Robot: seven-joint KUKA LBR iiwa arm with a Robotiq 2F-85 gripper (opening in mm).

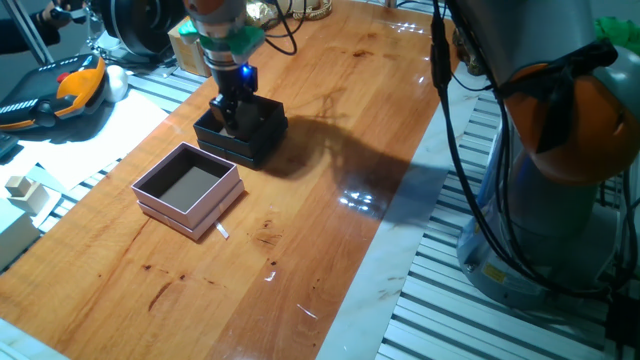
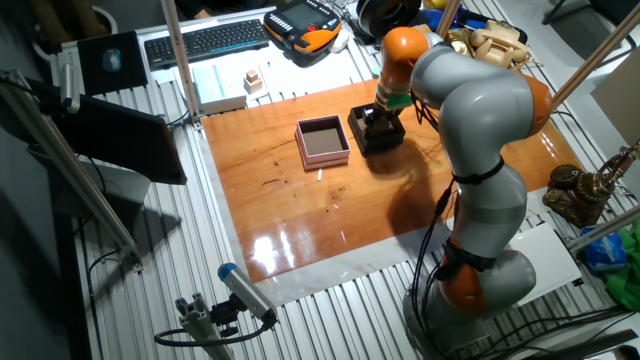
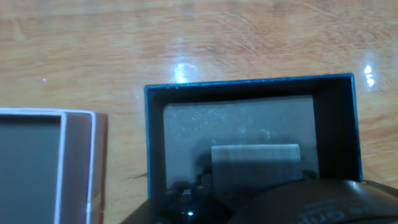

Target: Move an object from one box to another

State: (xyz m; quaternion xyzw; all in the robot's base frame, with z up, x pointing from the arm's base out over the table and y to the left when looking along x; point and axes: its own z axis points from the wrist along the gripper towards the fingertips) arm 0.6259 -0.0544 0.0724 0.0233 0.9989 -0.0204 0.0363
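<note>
The black box [image 1: 262,135] [image 2: 390,138] [image 3: 149,143] stands at the far side of the wooden table. My gripper [image 1: 230,118] [image 2: 378,122] reaches down inside it. In the hand view the pale object [image 3: 255,163] sits low over the box's floor, right against the dark gripper body, and the fingers seem shut on it. The pink box [image 1: 165,208] [image 2: 322,158] [image 3: 78,162] stands just beside the black one, and its dark floor shows nothing inside. In both fixed views the fingers hide the object.
A small white scrap [image 1: 222,232] lies on the wood by the pink box's near corner. Pale blocks [image 1: 20,188] [image 2: 252,78] sit off the table on the slatted bench. An orange pendant [image 1: 70,85] and a keyboard [image 2: 200,40] lie beyond. The arm's base [image 1: 560,150] fills the right side.
</note>
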